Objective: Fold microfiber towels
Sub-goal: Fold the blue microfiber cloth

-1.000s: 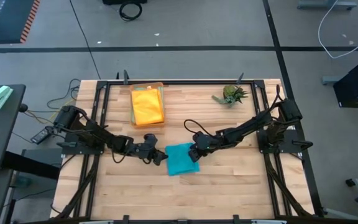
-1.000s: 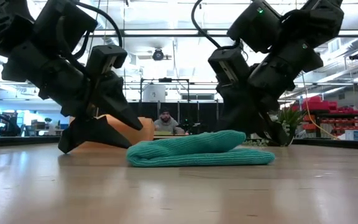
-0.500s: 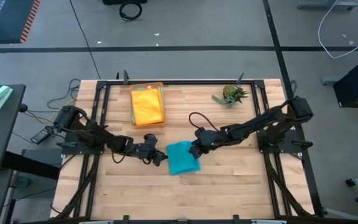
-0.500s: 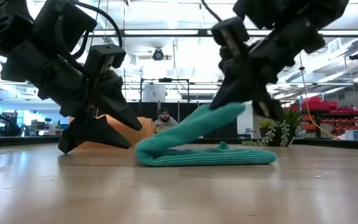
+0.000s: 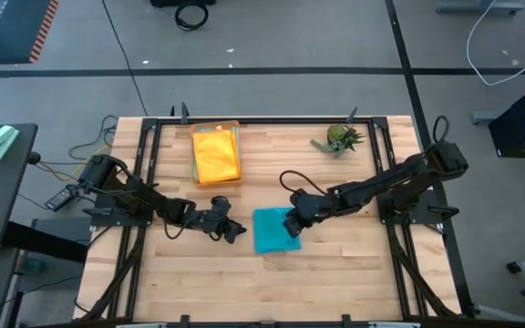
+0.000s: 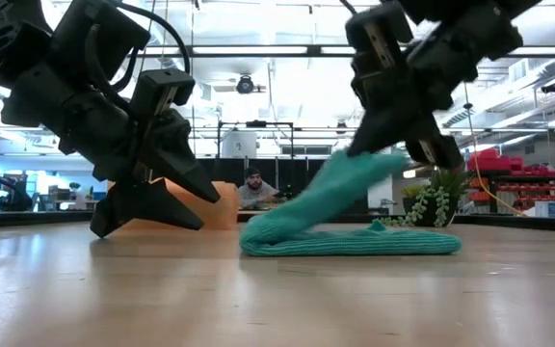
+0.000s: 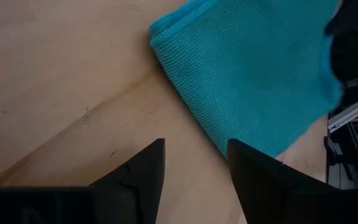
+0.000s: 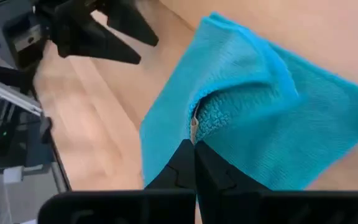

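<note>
A teal microfiber towel (image 5: 274, 230) lies folded on the table's middle. Its folded end (image 6: 258, 239) and lower layers rest on the wood, while its upper part (image 6: 340, 188) slants up to my right gripper (image 6: 393, 154), which is shut on it. My left gripper (image 5: 235, 231) stands open just left of the towel (image 7: 247, 68), low over the table with nothing between its fingers. A yellow towel (image 5: 217, 155) lies in the orange tray (image 5: 196, 137) at the far side. My right gripper pinches an edge of the towel's upper part (image 8: 199, 127) between its two shut fingers, at the end away from the fold. The fingers slant down from the table's right. That part hangs lifted and slack; the folded end (image 6: 258, 239) stays on the table.
A small green plant (image 5: 339, 138) stands at the far right. The orange tray sits at the far side, left of centre. Bare wood lies in front of the towel toward the near edge (image 5: 272, 292). People and racks show in the room behind.
My right gripper has risen and drawn toward the table's right with the towel's upper part. That part has lifted off the lower layers and now slants up. The whole towel has slid a little to the right, away from my left gripper.
</note>
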Motion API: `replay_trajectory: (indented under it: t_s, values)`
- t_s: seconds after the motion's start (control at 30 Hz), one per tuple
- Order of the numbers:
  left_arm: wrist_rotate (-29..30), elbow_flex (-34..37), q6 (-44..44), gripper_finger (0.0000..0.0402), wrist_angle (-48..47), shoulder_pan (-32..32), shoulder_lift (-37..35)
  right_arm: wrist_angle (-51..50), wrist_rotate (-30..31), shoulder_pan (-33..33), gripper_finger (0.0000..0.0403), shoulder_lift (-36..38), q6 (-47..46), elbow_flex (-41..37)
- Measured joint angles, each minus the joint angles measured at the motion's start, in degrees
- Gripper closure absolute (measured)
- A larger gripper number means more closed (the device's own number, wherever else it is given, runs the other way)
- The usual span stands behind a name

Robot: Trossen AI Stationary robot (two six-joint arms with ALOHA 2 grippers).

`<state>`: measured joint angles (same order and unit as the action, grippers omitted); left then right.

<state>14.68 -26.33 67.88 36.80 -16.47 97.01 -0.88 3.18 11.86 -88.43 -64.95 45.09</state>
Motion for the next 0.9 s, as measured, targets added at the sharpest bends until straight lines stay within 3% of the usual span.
replay_trajectory:
  t_s: [0.2, 0.47, 0.63, 0.7, 0.9]
  values:
    - [0.09, 0.02, 0.13, 0.0223, 0.07, 0.02, 0.0, -14.21, 0.12, 0.15, 0.0402, 0.74, 0.93, 2.94]
    - [0.12, 0.02, -0.01, 0.0224, 0.34, 0.02, 0.02, -16.62, 0.24, 0.83, 0.0403, -3.33, 1.13, 2.37]
    - [0.09, -0.2, -1.89, 0.0229, 8.39, 0.09, 0.48, -18.1, 1.67, 0.79, 0.0403, -4.99, 2.46, 2.37]
    - [-0.03, -3.39, -5.18, 0.0234, 8.08, 0.28, 0.86, -18.87, 1.88, 0.81, 0.0403, -5.33, 3.06, 2.37]
    - [-1.42, -18.52, -17.65, 0.0256, -4.73, 0.45, 8.35, -20.08, 3.43, 0.81, 0.0398, -5.39, 3.78, 2.37]
